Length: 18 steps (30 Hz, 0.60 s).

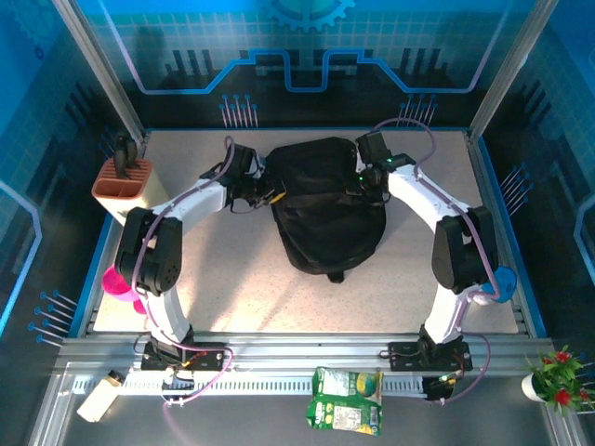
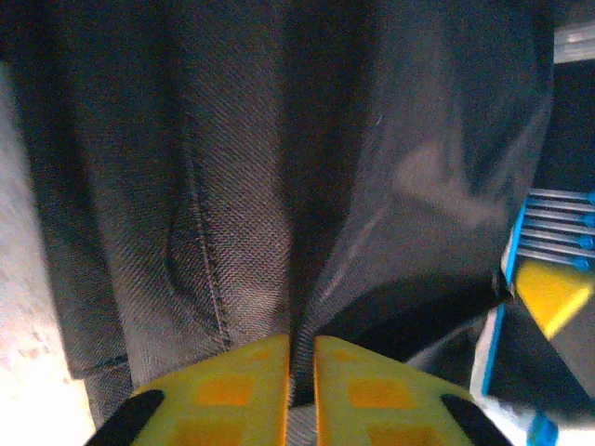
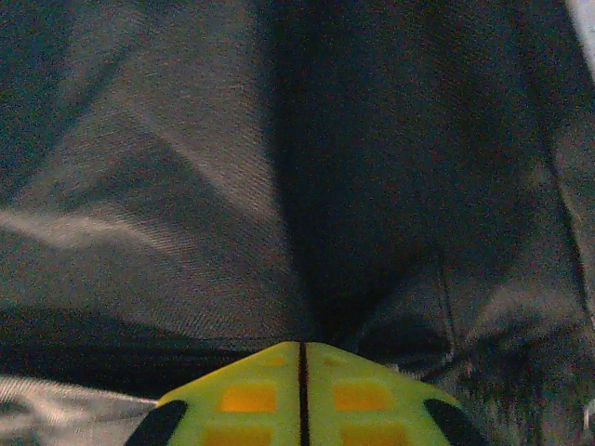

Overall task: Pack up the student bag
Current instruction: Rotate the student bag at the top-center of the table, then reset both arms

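Note:
The student bag (image 1: pixel 325 204), a large black fabric backpack, lies in the middle of the table towards the back. My left gripper (image 1: pixel 266 191) is at its upper left side. In the left wrist view its yellow jaws (image 2: pixel 300 351) stand a narrow slit apart, with a fold of the bag's weave (image 2: pixel 242 186) pinched between them. My right gripper (image 1: pixel 359 190) is at the bag's upper right side. Its jaws (image 3: pixel 302 347) are pressed almost together, and a dark crease of the bag's fabric (image 3: pixel 186 204) runs straight into their tips.
A terracotta holder (image 1: pixel 121 181) with dark tools stands at the table's left edge. A pink object (image 1: pixel 119 283) lies by the left arm and a blue one (image 1: pixel 502 282) by the right arm. A green packet (image 1: pixel 346 400), a white bottle (image 1: pixel 100 395) and a potted plant (image 1: pixel 558 376) sit in front of the rail.

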Tool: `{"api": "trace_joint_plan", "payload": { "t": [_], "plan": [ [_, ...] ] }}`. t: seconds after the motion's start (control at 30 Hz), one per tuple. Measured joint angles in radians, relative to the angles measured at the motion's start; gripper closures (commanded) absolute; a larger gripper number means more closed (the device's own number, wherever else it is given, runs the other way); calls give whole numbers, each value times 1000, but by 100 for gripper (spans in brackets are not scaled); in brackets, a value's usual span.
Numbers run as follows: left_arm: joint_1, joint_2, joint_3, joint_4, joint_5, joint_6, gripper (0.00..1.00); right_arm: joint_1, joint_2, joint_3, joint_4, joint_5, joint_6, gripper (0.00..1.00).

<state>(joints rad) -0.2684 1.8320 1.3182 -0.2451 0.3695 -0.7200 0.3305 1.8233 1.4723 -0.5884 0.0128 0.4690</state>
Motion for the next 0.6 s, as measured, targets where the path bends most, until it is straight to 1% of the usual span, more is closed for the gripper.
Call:
{"api": "trace_joint_plan", "payload": {
  "t": [0.07, 0.13, 0.2, 0.27, 0.33, 0.37, 0.4, 0.47, 0.6],
  "plan": [
    [12, -4, 42, -21, -55, 47, 55, 0, -33, -21, 0, 10, 13, 58],
    [16, -24, 54, -21, -114, 80, 44, 0, -71, -38, 0, 28, 8, 43],
    [16, -62, 46, -38, -174, 109, 31, -3, -130, -61, 6, 55, 1, 31],
    [15, -134, 5, -43, -244, 147, 18, -12, -215, -94, 26, 89, -10, 19],
    [15, -220, -55, -43, -315, 171, 7, -28, -315, -140, 57, 127, -31, 5],
    [15, -278, -98, -37, -357, 189, 2, -37, -369, -169, 80, 151, -41, 0],
    [15, -328, -138, -31, -390, 199, 1, -43, -412, -196, 103, 170, -53, 0],
    [15, -444, -240, -7, -460, 237, 1, -56, -520, -280, 159, 223, -70, 0],
    [15, -605, -413, 34, -583, 310, 1, -64, -663, -436, 228, 315, -83, 0]
  ]
}}
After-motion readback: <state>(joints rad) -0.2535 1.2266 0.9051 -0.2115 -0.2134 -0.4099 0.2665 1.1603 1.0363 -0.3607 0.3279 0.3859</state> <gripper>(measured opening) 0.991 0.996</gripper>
